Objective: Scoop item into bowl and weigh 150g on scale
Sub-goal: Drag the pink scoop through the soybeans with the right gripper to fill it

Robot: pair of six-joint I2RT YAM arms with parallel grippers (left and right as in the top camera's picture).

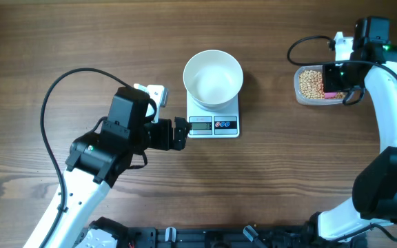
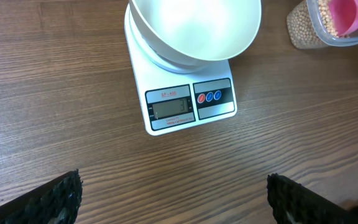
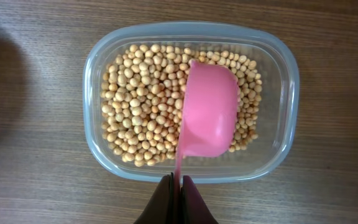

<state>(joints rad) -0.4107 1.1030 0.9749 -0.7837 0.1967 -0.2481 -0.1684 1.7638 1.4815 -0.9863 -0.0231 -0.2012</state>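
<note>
The white bowl (image 1: 214, 77) (image 2: 194, 28) stands empty on the white scale (image 1: 214, 124) (image 2: 188, 102) at the table's middle. Tan beans (image 1: 311, 84) (image 3: 138, 106) fill a clear plastic tub (image 1: 300, 94) (image 3: 98, 146) at the right. My right gripper (image 1: 335, 88) (image 3: 178, 186) is shut on the handle of a pink scoop (image 3: 207, 118) (image 2: 348, 15), whose cup sits over the beans in the tub. My left gripper (image 1: 182, 133) (image 2: 173, 193) stands open just left of the scale's display, with nothing between its fingers.
Black cables loop over the table at the left (image 1: 54, 96) and top right (image 1: 302, 43). Bare wooden tabletop (image 1: 288, 179) surrounds the scale.
</note>
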